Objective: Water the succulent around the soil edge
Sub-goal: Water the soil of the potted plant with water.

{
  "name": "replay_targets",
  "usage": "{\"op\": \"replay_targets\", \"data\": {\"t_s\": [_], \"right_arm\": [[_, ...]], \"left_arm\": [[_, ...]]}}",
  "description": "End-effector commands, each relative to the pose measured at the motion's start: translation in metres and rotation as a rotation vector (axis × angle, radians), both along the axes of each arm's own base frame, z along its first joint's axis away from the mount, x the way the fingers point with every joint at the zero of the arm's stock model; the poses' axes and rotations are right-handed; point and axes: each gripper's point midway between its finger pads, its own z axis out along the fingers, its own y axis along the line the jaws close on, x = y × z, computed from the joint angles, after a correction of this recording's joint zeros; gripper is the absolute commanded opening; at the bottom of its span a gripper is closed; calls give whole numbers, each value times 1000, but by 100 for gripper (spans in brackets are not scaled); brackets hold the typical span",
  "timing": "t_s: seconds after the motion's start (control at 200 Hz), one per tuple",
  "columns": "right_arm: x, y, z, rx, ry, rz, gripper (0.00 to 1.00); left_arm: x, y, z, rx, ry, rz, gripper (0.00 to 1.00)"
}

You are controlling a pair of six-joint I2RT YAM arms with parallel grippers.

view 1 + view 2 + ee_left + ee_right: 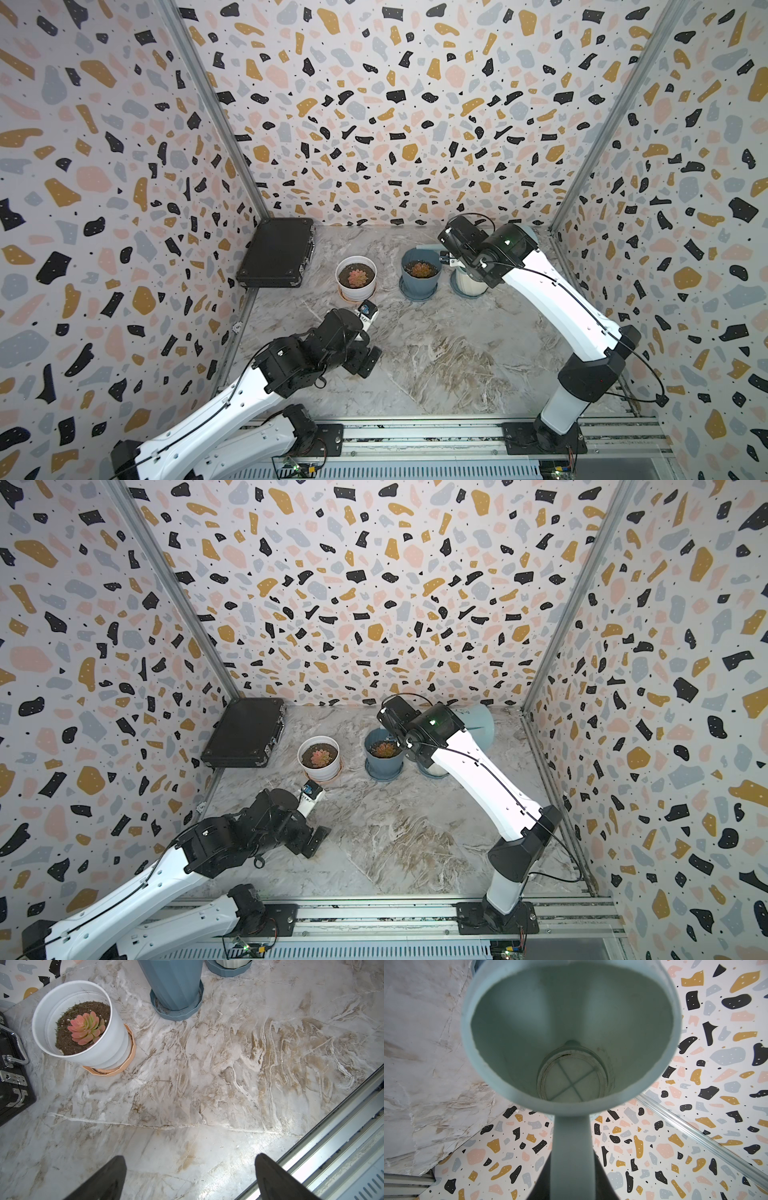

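Gripping the watering can (pixel 571 1032) by its handle, the right fingers (pixel 572 1178) hold it tipped near the blue pot (pixel 420 274), whose succulent (pixel 419 268) sits mid-soil, probably so the spout reaches the soil edge; the spout shows at the pot's back rim. The left fingers (pixel 276 1180) hang wide apart and empty over the desk (pixel 207 1084), clear of the white pot (pixel 81 1022).

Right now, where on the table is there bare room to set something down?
Free: the wide marble stretch between the pots and the front rail. Crowded: the back strip, with case, white pot, blue pot and a third pot under the right arm.
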Motion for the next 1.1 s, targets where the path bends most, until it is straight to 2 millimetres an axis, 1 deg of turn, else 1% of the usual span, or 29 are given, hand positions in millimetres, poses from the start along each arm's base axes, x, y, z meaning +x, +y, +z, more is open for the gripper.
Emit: {"op": "replay_targets", "data": {"t_s": [0.0, 0.365, 0.826, 1.091], "right_arm": [[-1, -4, 25, 33, -82, -11, 0], [-4, 0, 22, 32, -73, 1, 0], [-12, 6, 16, 27, -51, 21, 0], [-20, 2, 13, 19, -41, 20, 0]], "left_arm": [[2, -2, 2, -7, -25, -12, 99], [2, -2, 2, -9, -30, -14, 99], [2, -2, 3, -10, -34, -12, 99], [3, -2, 4, -10, -37, -10, 99]]}}
